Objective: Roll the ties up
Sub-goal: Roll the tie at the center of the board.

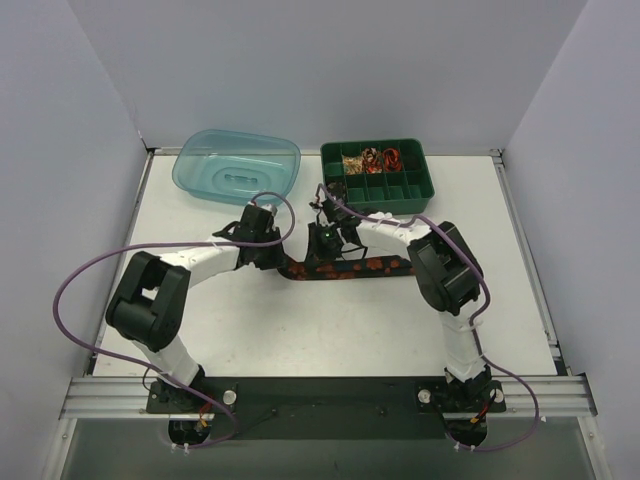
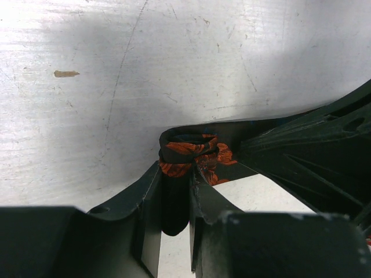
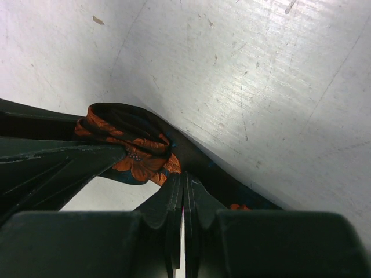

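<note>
One black tie with orange-red blotches (image 1: 355, 267) lies across the middle of the table, its left end wound into a small roll. In the left wrist view the roll (image 2: 186, 148) sits at the tips of my left gripper (image 2: 175, 174), which is shut on it, with dark fabric filling the gap between the fingers. My right gripper (image 3: 182, 184) meets the same roll (image 3: 130, 142) from the other side. Its fingers are pressed together on the tie's edge right beside the roll. In the top view the left gripper (image 1: 277, 250) and the right gripper (image 1: 325, 245) stand close together over the tie's left end.
A blue plastic tub (image 1: 237, 166) lies at the back left. A green compartment tray (image 1: 378, 190) at the back centre holds rolled ties (image 1: 370, 158) in its far compartments. Purple cables (image 1: 70, 300) loop beside both arms.
</note>
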Action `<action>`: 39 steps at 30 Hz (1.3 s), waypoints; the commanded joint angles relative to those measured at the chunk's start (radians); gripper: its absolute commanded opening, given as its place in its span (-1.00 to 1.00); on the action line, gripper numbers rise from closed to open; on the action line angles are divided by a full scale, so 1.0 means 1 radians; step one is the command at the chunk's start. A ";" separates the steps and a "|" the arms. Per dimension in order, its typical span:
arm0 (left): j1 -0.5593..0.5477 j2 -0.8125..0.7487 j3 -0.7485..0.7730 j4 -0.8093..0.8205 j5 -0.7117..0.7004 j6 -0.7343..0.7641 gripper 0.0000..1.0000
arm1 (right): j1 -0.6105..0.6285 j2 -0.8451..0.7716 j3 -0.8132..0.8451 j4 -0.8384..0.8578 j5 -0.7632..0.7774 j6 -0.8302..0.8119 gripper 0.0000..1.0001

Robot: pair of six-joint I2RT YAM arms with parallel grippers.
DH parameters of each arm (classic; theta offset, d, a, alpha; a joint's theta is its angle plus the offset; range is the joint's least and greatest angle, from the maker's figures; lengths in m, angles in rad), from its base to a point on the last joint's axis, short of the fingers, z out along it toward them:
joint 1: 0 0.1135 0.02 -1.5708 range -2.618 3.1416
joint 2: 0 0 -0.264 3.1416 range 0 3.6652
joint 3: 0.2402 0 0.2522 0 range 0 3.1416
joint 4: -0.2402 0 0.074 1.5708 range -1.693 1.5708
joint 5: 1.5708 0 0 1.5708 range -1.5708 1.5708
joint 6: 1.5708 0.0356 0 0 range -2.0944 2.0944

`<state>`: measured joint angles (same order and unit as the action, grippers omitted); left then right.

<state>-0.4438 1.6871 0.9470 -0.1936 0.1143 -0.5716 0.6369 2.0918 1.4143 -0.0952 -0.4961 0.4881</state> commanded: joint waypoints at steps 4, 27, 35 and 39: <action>-0.039 -0.017 0.090 -0.124 -0.107 0.021 -1.00 | 0.021 0.019 0.048 -0.014 -0.002 0.012 -1.00; -0.248 0.104 0.304 -0.340 -0.436 0.003 -1.00 | 0.063 0.116 0.083 0.049 -0.025 0.056 -1.00; -0.302 0.143 0.354 -0.429 -0.596 -0.005 -1.00 | 0.053 0.065 0.045 0.048 -0.073 0.035 -1.00; -0.303 0.137 0.352 -0.444 -0.628 -0.005 -1.00 | 0.038 0.010 0.014 0.048 -0.122 0.023 -1.00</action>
<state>-0.7261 1.8183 1.2636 -0.5991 -0.4522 -0.5854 0.6750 2.1693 1.4654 -0.0250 -0.5598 0.5343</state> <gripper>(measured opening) 0.283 0.026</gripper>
